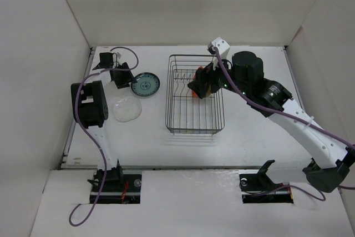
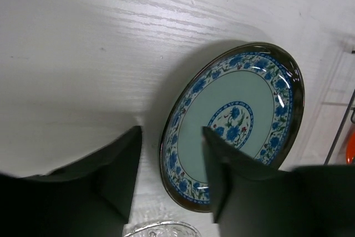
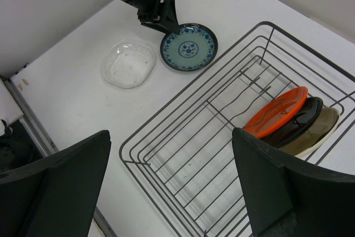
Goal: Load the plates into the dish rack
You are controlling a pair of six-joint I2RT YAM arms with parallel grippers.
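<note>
The dark wire dish rack (image 1: 195,120) stands mid-table. In the right wrist view the orange plate (image 3: 275,111), the black plate (image 3: 299,121) and the cream plate (image 3: 320,132) lean on edge at one end of the rack (image 3: 183,154). The teal-patterned plate (image 1: 146,85) lies flat left of the rack, and the clear glass plate (image 1: 126,108) lies just nearer. My left gripper (image 2: 172,165) is open, with its jaws either side of the teal plate's (image 2: 244,109) left rim. My right gripper (image 3: 172,176) is open and empty above the rack.
White walls enclose the table on three sides. A metal strip runs along the table's left edge (image 3: 33,120). The left arm's purple cable (image 1: 89,137) hangs over the left side. The glass plate's rim (image 2: 161,228) shows just behind my left fingers.
</note>
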